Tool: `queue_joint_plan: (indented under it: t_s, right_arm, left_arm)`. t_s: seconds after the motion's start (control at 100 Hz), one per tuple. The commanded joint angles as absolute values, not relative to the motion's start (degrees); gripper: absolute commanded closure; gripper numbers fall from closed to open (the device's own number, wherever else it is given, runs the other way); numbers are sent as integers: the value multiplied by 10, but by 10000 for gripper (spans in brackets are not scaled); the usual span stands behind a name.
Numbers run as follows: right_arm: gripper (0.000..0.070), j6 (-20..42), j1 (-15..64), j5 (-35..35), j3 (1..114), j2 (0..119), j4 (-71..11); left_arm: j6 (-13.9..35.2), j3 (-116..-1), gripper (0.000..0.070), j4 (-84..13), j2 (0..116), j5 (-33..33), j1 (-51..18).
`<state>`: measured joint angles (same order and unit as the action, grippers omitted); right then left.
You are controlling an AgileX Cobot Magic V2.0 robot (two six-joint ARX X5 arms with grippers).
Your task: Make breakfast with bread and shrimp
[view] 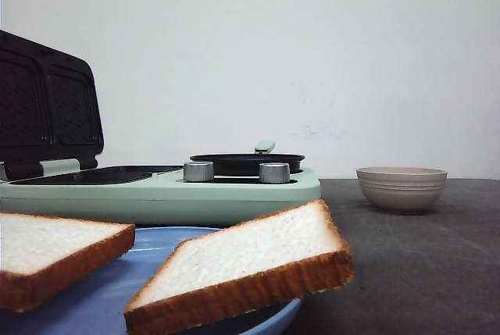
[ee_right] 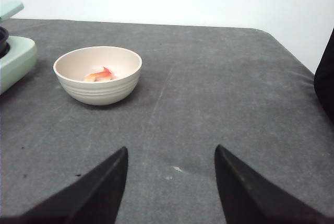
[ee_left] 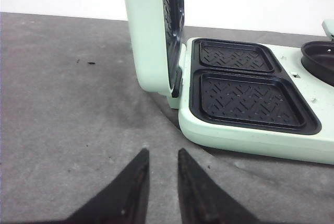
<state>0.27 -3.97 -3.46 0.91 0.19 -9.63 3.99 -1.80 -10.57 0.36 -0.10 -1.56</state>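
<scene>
white bread [view: 242, 261], 2 slices, on blue plate [view: 101, 300]; shrimp [ee_right: 99, 75] in bowl [ee_right: 99, 91].

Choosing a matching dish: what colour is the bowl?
Beige bowl, clearest in the right wrist view.

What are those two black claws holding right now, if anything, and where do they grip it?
Nothing is held. The left gripper has a narrow bare gap between its fingers; the right gripper is wide open over the grey table.
</scene>
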Motion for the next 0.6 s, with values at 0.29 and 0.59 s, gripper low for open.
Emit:
queue_joint_plan:
  t_s: [0.29, 0.59]
  right_arm:
    - [379, 9, -34, -34, 7, 2, -90]
    - [379, 8, -31, -31, 7, 2, -90]
  left_arm:
    - [41, -8, 683, -107, 2, -1, -16]
    - [41, -8, 683, -107, 2, -1, -16]
